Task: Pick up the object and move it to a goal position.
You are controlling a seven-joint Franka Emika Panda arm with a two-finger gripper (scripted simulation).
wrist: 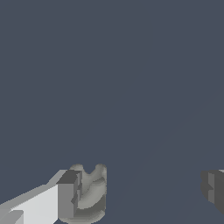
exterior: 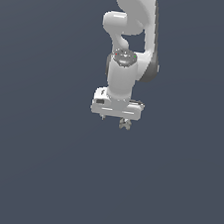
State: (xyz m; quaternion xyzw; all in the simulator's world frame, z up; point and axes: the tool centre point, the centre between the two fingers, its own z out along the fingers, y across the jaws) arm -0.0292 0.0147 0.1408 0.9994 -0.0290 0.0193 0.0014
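Wrist view shows the tool [wrist: 140, 190] spread wide, gripping nothing; the object [wrist: 89, 192] sits against one finger [wrist: 69, 194]. It looks light, rigid and knobbly; better to pinch its middle.

A robot arm [exterior: 126, 46] reaches down from the far side of the scene toward the middle, with its hand [exterior: 117, 118] at its lower end, pointing down. A small lumpy object [exterior: 125, 123] sits just below the hand, toward the exterior view's right. In the wrist view, the object [wrist: 89, 192] lies right beside one finger [wrist: 69, 194], between the two fingers, while the other finger [wrist: 213, 188] stands well apart from it.
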